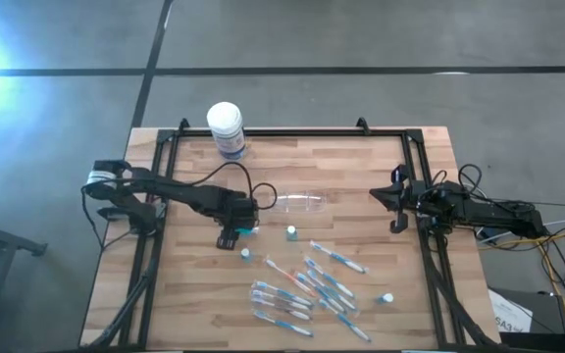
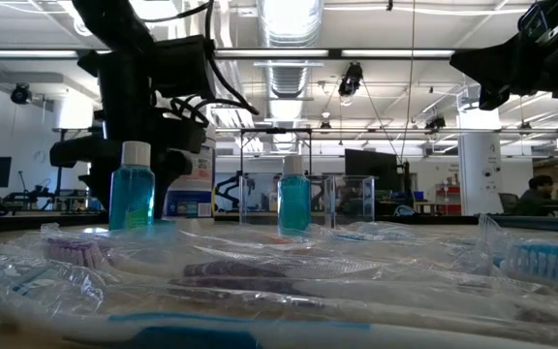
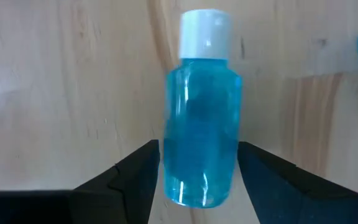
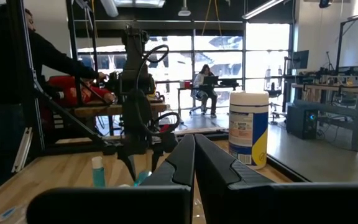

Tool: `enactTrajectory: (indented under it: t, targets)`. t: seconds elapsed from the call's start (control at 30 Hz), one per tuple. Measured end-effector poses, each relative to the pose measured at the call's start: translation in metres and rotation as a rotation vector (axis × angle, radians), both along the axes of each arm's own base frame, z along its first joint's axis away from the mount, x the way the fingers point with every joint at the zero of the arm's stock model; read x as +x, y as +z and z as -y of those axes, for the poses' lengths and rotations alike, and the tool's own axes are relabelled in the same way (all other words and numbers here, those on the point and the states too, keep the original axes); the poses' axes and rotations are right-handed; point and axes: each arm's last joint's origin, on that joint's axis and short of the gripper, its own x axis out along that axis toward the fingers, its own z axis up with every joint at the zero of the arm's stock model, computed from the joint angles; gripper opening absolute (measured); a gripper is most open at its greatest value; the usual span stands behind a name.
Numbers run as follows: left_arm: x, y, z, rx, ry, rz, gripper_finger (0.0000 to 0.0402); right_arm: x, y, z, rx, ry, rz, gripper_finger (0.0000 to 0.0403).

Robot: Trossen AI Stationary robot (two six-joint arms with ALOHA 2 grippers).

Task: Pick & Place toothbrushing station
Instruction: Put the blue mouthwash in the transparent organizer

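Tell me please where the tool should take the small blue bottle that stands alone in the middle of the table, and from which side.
Grip the blue body just under the white cap, coming straight down from above. The standing bottle is upright, its body wider than the cap, apart from the toothbrushes. The left tool is nearest, but sits at a second bottle.

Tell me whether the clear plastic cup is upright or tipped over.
Upright. The clear plastic cup stands upright on the table, just beyond the left gripper.
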Motion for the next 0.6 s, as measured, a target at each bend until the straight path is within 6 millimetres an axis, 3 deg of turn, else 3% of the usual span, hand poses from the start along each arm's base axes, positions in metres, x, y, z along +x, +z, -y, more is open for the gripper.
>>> enactTrajectory:
  t: [0.2, 0.47, 0.6]
  targets:
    - [-0.004, -0.008, -0.001, -0.018, 0.057, 0.019, 0.0215, 0.0, 0.0, 0.0, 0.0, 0.0, 0.0, 0.0008]
    - [-0.007, -0.013, -0.001, -0.023, 0.072, 0.028, 0.0125, 0.0, 0.0, 0.0, 0.0, 0.0, 0.0, 0.0008]
    - [-0.006, -0.013, -0.002, -0.011, 0.075, 0.041, 0.0106, 0.0, 0.0, 0.0, 0.0, 0.0, 0.0, 0.0008]
